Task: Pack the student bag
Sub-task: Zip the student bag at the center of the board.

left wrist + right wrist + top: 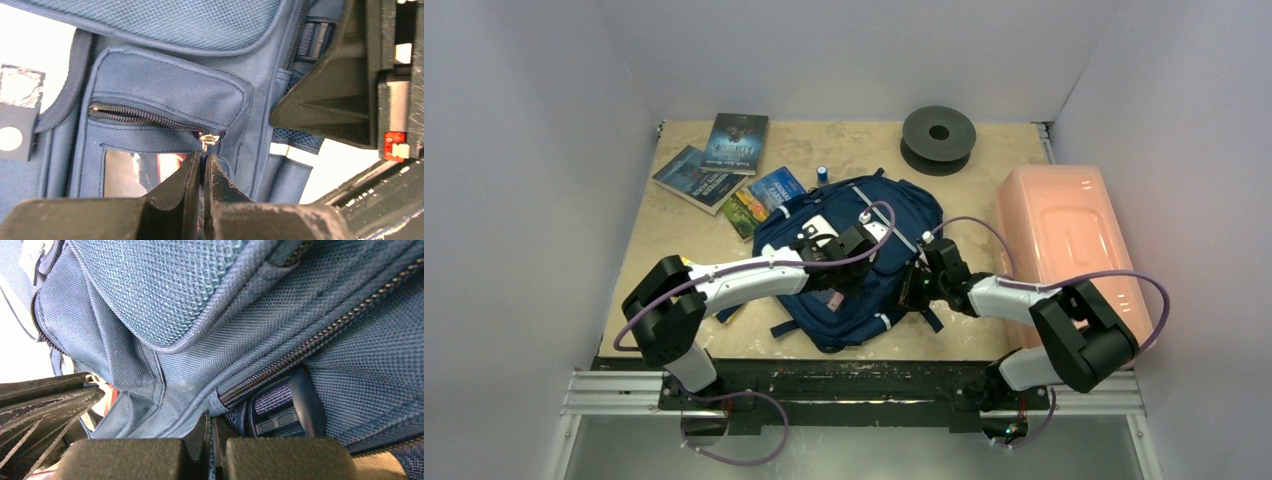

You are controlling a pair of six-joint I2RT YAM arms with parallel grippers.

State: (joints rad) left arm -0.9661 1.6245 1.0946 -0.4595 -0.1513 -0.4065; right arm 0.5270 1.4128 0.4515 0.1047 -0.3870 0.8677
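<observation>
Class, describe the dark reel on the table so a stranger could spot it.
Start at the tan table and look past the student bag to the far edge. There, between the books on the left and the pink box on the right, lies the reel: dark grey and round with a central hole, where its neighbours are straight-edged.

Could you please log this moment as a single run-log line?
left pincer: shut on zipper pull of student bag front pocket | right pincer: shut on bag fabric | books: outside bag

Soft even light, blown-out whites, blurred near edges
</observation>
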